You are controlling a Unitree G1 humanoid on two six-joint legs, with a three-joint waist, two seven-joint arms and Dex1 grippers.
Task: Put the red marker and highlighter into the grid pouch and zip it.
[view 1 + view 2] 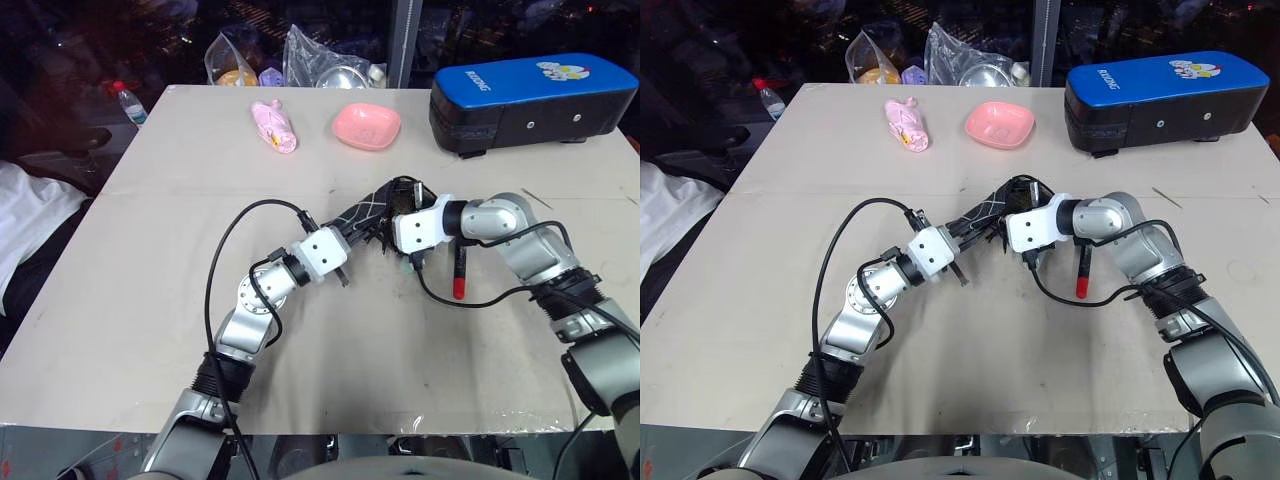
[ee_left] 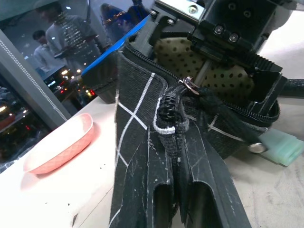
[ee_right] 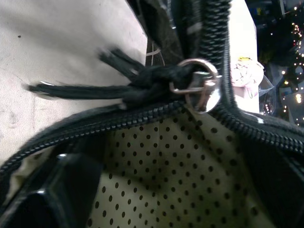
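Observation:
The grid pouch (image 1: 365, 213) hangs lifted over the table's middle, its mouth unzipped and its dotted lining (image 3: 180, 156) showing. My left gripper (image 1: 347, 240) is shut on the pouch's closed end, with the fabric pinched between its fingers (image 2: 209, 199). At the open end, my right gripper (image 1: 400, 203) is open, its fingers spread inside the mouth just past the zipper pull (image 3: 199, 88). The red marker (image 1: 459, 272) lies on the table under my right forearm. The mint highlighter (image 2: 284, 148) lies on the table beside the pouch's lower edge.
A pink dish (image 1: 366, 126) and a pink soft packet (image 1: 273, 125) sit toward the back. A big blue-and-black case (image 1: 530, 100) stands at the back right. Plastic bags (image 1: 320, 55) and a water bottle (image 1: 130, 102) line the far edge.

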